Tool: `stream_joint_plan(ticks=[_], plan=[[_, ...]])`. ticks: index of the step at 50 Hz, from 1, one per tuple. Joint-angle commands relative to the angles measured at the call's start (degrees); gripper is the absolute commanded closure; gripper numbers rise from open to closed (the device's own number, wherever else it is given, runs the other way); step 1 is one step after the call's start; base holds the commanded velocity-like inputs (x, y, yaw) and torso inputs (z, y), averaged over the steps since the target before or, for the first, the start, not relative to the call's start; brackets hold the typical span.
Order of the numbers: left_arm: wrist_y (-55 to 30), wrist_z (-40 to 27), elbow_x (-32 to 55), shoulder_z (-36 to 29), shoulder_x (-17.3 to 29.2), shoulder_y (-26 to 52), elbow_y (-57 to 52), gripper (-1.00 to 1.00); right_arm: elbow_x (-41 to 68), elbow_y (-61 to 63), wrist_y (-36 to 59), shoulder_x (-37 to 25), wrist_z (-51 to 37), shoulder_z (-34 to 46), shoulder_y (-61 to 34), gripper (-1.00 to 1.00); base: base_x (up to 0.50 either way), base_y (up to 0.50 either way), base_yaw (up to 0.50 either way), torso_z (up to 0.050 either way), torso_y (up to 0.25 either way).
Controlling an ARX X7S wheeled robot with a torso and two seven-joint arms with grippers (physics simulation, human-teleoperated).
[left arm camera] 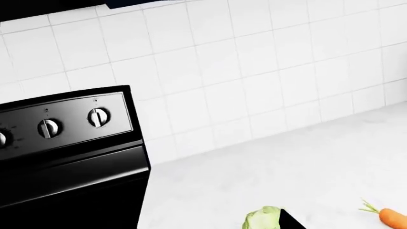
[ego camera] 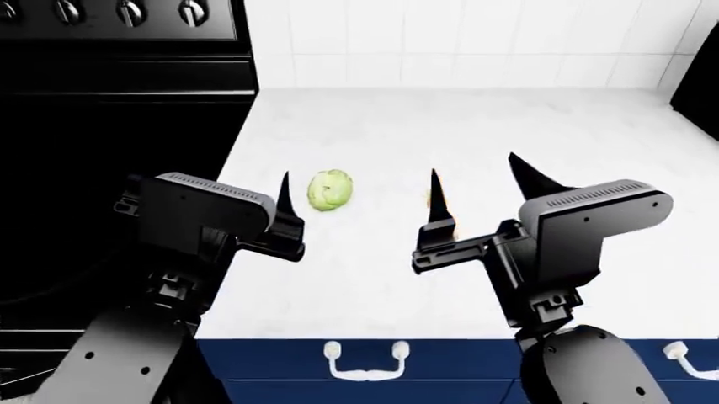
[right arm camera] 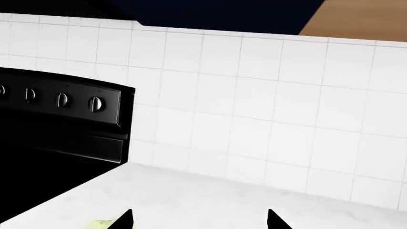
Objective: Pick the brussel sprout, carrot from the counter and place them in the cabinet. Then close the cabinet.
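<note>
Left wrist view: the pale yellow-green, leafy round brussel sprout (left arm camera: 262, 218) lies at the bottom edge of the frame, a little right of centre, on the broad white stone-look counter (left arm camera: 286, 162). The small orange tapered carrot (left arm camera: 392, 217) with its green tuft sits at the lower right corner, apart from the sprout. A black stove with silver knobs (left arm camera: 70, 143) fills the lower left. The risk here, as I judge it, is the round sprout rolling away if a finger nudges it off-centre rather than straddling it.

Head view: the left gripper (ego camera: 283, 220) hangs in the lower left of the frame, just beside the sprout (ego camera: 330, 189), not touching it. Only one dark finger shows clearly, so I cannot tell how wide its jaws stand; it holds nothing. The right gripper (ego camera: 481, 192), right of centre, is spread wide and empty, its fingers apart. The carrot is almost wholly hidden behind the nearer right finger, so a blind reach could knock it aside. No cabinet opening is visible in this view.

Right wrist view: two dark fingertips (right arm camera: 124, 220) at the bottom edge stand well apart, nothing between them; a sliver of the sprout (right arm camera: 98, 223) shows at lower left.
</note>
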State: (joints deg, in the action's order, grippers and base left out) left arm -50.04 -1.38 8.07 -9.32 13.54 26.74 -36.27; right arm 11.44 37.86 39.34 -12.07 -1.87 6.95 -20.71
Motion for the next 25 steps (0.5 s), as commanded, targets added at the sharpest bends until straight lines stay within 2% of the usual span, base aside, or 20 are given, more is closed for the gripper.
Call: stream_joint_plan(ticks=[1,19,25], plan=[[-4.4,0.2,1.2,-0.3,-0.2,2.7,-1.3,-1.00,1.1,1.7,3.9,-1.2,-0.4,-0.6,-1.6,-1.00,0.36,-0.04,0.00,0.000,0.000],[-6.6,0.1,1.4,-1.9,0.6,4.6,-1.6,-1.00,2.5,3.7,8.6,-3.3,-0.2,-0.7,-3.9,-1.00,0.22,-0.02,0.00,0.000,0.000],[-7.7,0.6,1.2,-3.6,1.4,6.6,-0.9,-1.00,5.3,4.5,13.8,-4.2,1.3,-2.0,-5.7,-1.00,0.24,-0.01,0.00,0.000,0.000]])
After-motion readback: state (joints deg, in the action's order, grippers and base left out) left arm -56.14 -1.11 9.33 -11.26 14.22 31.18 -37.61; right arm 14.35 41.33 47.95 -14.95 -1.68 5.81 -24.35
